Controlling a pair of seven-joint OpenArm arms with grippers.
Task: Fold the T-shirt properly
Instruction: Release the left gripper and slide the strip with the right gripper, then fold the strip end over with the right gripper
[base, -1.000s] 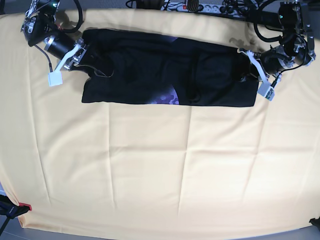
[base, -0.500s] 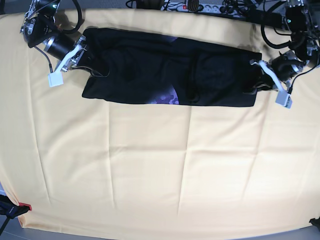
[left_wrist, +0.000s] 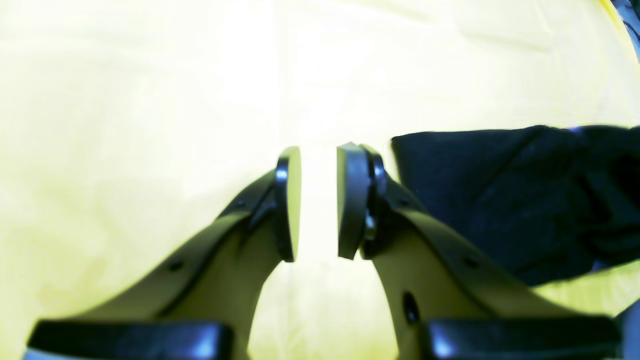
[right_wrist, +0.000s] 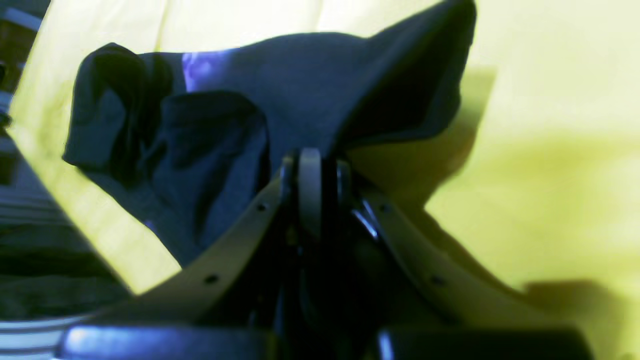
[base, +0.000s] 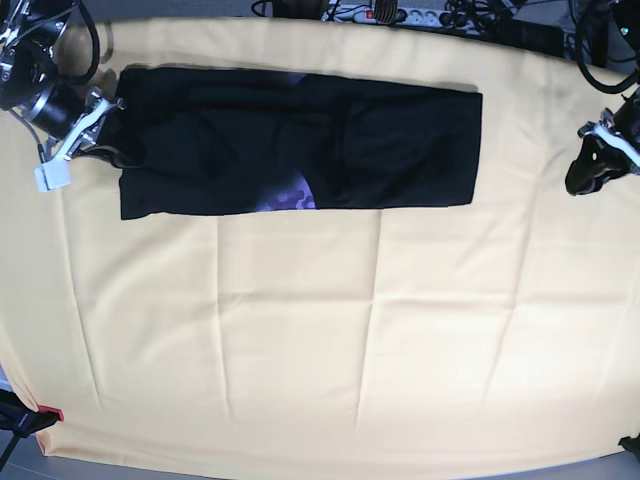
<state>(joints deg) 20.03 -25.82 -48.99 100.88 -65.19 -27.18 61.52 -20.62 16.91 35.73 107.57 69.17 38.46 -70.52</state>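
Pale yellow tablecloth (base: 300, 340) covers the work surface; one T-shirt (base: 300, 150) lies on it as a long black band near the far edge. One right gripper (right_wrist: 310, 165) is clamped on the band's end; one left gripper (left_wrist: 319, 200) hangs clear, jaws slightly parted and empty. Recommended: hold the grip low, regrasp the free end, then fold end to end with edges aligned.
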